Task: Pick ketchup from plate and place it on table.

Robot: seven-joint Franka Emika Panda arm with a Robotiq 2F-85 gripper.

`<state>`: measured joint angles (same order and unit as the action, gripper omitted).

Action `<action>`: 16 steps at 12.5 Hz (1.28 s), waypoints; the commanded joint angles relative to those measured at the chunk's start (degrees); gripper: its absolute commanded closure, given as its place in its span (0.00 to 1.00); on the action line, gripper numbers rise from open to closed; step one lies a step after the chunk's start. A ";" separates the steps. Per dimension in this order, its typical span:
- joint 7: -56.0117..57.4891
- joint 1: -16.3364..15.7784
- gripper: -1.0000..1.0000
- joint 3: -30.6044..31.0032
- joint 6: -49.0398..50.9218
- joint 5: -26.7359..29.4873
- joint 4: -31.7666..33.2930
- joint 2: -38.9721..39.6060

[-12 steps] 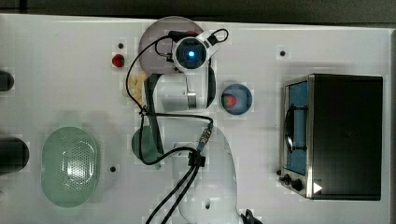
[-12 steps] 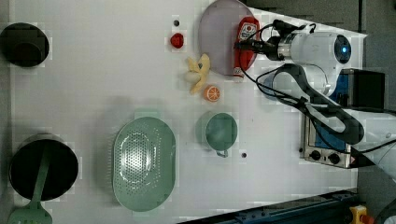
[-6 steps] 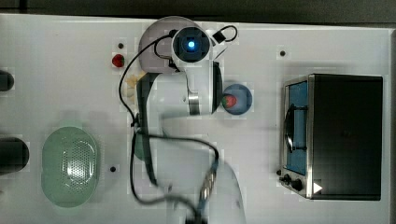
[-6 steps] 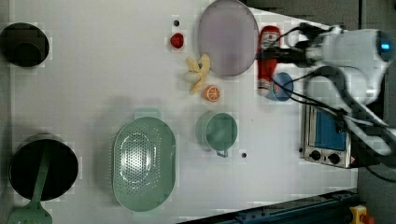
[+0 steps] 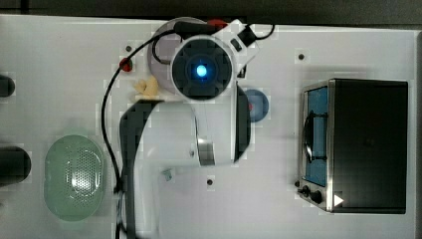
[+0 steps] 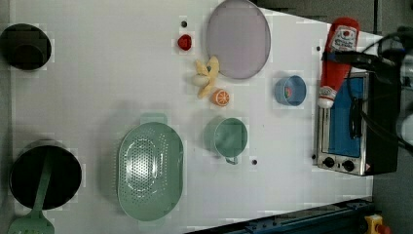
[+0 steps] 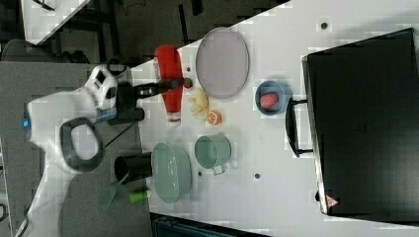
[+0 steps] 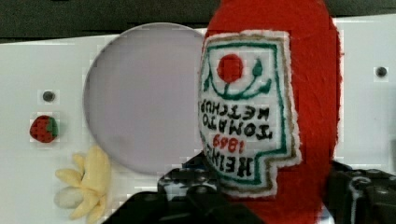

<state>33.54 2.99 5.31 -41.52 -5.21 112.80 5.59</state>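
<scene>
In the top view the arm's round wrist covers the gripper and part of the plate (image 5: pixel 158 47). The left view shows the ketchup (image 6: pixel 337 58) lifted, off the plate (image 6: pixel 237 39), in front of the toaster oven (image 6: pixel 358 122), with the gripper (image 6: pixel 347 57) clamped across its middle. The right view shows the bottle (image 7: pixel 169 81) beside the plate (image 7: pixel 222 61), held above the table (image 7: pixel 267 163). The wrist view shows its embroidered label (image 8: pixel 245 107) between dark fingers (image 8: pixel 187 184).
</scene>
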 commanded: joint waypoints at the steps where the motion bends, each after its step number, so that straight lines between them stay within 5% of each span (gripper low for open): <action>1: -0.24 1.44 0.39 -1.01 1.88 0.44 8.54 -0.21; 11: -7.08 2.33 0.39 -3.69 -4.79 3.84 17.64 6.21; 12: -7.07 2.38 0.35 -3.69 -6.05 3.85 17.77 7.40; 15: -7.08 2.42 0.02 -3.67 -9.61 3.85 18.60 10.02; 16: -7.09 2.39 0.00 -3.61 -11.40 3.85 18.48 9.90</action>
<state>28.87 5.03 1.81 -51.22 -1.26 132.16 16.18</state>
